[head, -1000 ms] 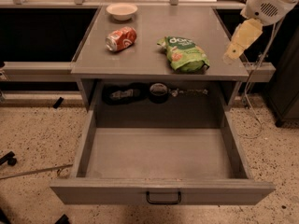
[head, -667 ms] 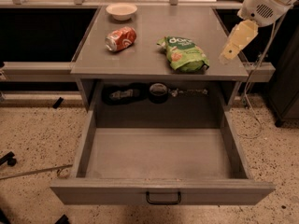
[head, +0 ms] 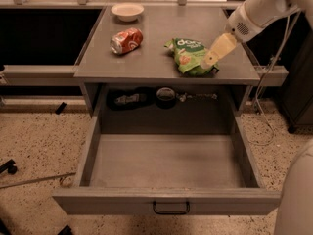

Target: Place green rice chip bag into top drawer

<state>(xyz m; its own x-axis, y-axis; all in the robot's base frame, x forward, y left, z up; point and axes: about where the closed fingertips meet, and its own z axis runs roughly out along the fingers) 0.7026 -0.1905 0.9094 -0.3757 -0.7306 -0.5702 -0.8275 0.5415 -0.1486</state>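
The green rice chip bag (head: 188, 56) lies flat on the grey table top, right of centre, with white lettering facing up. My gripper (head: 209, 61) comes in from the upper right on a white arm and hangs just over the bag's right edge, its cream fingers pointing down-left. The top drawer (head: 166, 201) is pulled fully open below the table, with a black handle at the centre of its front panel. Its inside is bare.
A red-orange soda can (head: 126, 40) lies on its side on the table's left part. A white bowl (head: 127, 11) stands at the back. Dark items (head: 165, 96) sit on the shelf behind the drawer. A cable hangs at the right. Speckled floor surrounds the table.
My gripper has moved left and down from the table's right edge to the right edge of the green bag. The bag, can and drawer have not moved.
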